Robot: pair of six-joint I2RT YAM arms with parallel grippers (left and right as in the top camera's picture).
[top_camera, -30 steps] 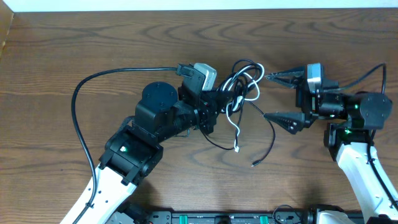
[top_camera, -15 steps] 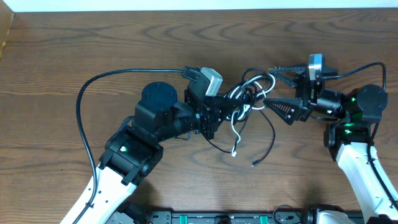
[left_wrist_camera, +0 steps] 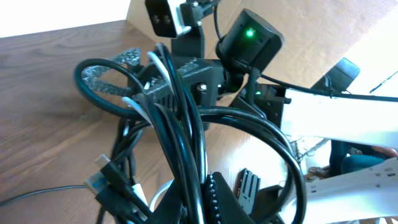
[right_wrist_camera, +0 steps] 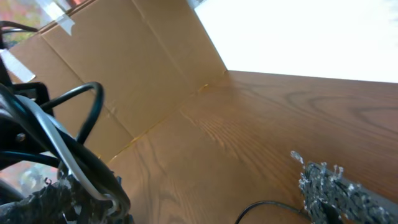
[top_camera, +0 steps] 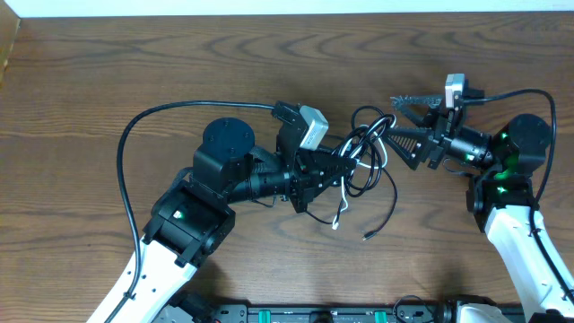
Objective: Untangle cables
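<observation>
- The wooden table (top_camera: 90,72) fills the overhead view.
- The left gripper (top_camera: 345,167) points right. It is clamped tight on the cables (top_camera: 369,148) and holds the bunch at its tip.
- The right gripper (top_camera: 395,119) points left with its jaws spread wide. One finger sits on the far side and one on the near side, just beside the right edge of the bunch, gripping nothing.
- The cables form a tangled bunch between the two grippers, right of the table's middle. Its long axis runs from loops on the far side to loose tails on the near side.
- The white cable (top_camera: 340,199) trails out of the bunch, and its end points toward the near edge.
- A black tail (top_camera: 395,193) curves out to the right and back. Its plug (top_camera: 368,236) lies on the wood, well apart from both grippers.
</observation>
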